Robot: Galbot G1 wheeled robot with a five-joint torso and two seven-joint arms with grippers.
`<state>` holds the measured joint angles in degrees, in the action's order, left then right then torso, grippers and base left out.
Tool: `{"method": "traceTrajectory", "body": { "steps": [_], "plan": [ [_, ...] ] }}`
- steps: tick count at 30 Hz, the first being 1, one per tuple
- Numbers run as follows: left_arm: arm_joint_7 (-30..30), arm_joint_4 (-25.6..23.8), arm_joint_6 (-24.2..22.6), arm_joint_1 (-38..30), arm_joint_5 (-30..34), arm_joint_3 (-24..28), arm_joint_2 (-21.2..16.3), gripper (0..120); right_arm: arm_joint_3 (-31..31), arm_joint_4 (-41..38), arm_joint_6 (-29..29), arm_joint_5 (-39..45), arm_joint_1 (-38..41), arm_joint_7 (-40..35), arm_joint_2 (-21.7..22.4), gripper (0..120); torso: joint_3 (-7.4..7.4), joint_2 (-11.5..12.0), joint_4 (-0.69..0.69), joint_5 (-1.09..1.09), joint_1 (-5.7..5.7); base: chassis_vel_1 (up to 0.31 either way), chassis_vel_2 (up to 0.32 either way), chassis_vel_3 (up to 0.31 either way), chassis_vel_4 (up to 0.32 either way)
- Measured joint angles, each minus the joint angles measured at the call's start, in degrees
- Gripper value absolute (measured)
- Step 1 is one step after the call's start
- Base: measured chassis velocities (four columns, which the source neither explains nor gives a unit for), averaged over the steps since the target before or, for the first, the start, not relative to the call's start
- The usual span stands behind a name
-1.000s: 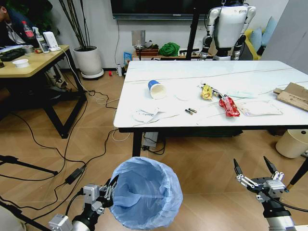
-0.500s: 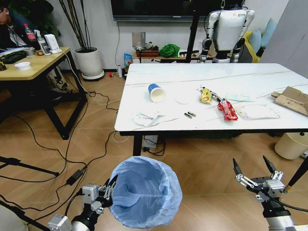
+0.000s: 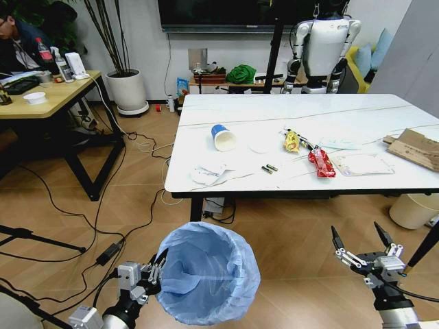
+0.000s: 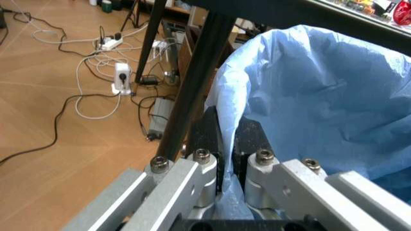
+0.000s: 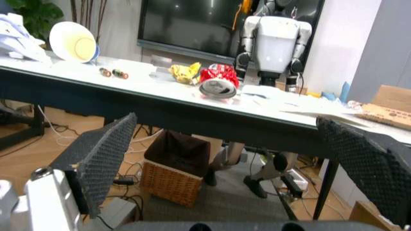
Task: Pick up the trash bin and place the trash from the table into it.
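Observation:
The trash bin point(image 3: 208, 273), lined with a crinkly light-blue bag, hangs low in front of me. My left gripper point(image 3: 156, 269) is shut on its rim; in the left wrist view the fingers point(image 4: 212, 130) pinch the bag's edge point(image 4: 234, 103). My right gripper point(image 3: 357, 245) stands open at the lower right, holding nothing. The white marble table point(image 3: 343, 110) carries the trash: a blue-and-white paper cup point(image 3: 222, 136) on its side, crumpled white paper point(image 3: 208, 173), a yellow wrapper point(image 3: 292, 141), a crushed red can point(image 3: 320, 162), a clear packet point(image 3: 361, 164) and torn brown cardboard point(image 3: 415, 147).
A cream unlined bin point(image 3: 414, 209) stands under the table's right end. A wooden desk point(image 3: 41, 96) is at the left, cables point(image 3: 89, 219) trail over the floor, and a white humanoid robot point(image 3: 320, 44) stands behind the table. A wicker basket point(image 5: 176, 173) sits under the table.
The whole picture has slid slightly, with the table sitting a bit lower and to the left, so the camera has moved. Both grippers and the bin keep their places in view.

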<state>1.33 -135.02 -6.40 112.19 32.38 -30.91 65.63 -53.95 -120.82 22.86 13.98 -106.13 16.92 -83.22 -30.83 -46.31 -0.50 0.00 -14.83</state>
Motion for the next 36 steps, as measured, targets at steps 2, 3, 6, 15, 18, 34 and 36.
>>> {"method": "traceTrajectory", "body": {
  "steps": [2, 3, 6, 15, 18, 34, 36],
  "plan": [
    [0.07, 0.02, 0.04, -0.03, -0.12, 0.0, 0.0, 1, 0.0, 0.0, 0.09, -0.2, 0.0, 0.01, -0.11, 100, -0.18, -0.3, 0.0, 0.0, -0.12, 0.0, 0.0, 0.0, 0.0],
    [0.1, 0.05, 0.06, -0.04, -0.15, -0.01, -0.01, 1, 0.01, 0.0, 0.19, -0.39, -0.01, 0.02, -0.21, 100, -0.27, -0.45, 0.0, 0.0, -0.19, 0.0, 0.0, 0.0, 0.0],
    [0.16, 0.16, 0.1, -0.15, -0.23, -0.01, -0.03, 1, 0.0, 0.02, 0.46, -1.0, 0.03, 0.1, -0.73, 100, -0.78, -1.36, 0.0, 0.0, -0.58, 0.0, 0.0, 0.0, 0.0],
    [0.19, 1.03, 1.52, -0.08, 1.76, -0.02, -2.09, 1, -0.45, 1.11, 0.74, -1.56, 1.1, 0.72, -0.76, 100, -2.05, -3.59, 0.0, -0.01, -1.54, 0.0, 0.0, 0.0, 0.0],
    [0.25, 1.52, 3.07, 0.89, 3.84, -0.82, -3.71, 1, -0.51, 3.11, 2.82, -2.79, 1.97, 1.99, -1.52, 100, -2.55, -4.51, 0.0, 0.0, -1.97, 0.0, 0.0, 0.0, 0.0],
    [0.66, 0.93, 4.76, 1.17, 8.17, -2.69, -7.24, 1, 0.13, 5.53, 5.22, -6.11, 4.4, 4.97, -8.92, 100, -4.97, -8.79, 0.0, 0.0, -3.82, 0.0, 0.0, 0.0, 0.0],
    [0.47, 0.9, 4.52, 0.75, 8.09, -2.14, -7.06, 1, 0.02, 4.89, 5.03, -6.1, 4.23, 4.72, -8.67, 100, -5.29, -9.4, 0.0, 0.0, -4.1, 0.0, 0.0, 0.0, 0.0]
  ]
}}
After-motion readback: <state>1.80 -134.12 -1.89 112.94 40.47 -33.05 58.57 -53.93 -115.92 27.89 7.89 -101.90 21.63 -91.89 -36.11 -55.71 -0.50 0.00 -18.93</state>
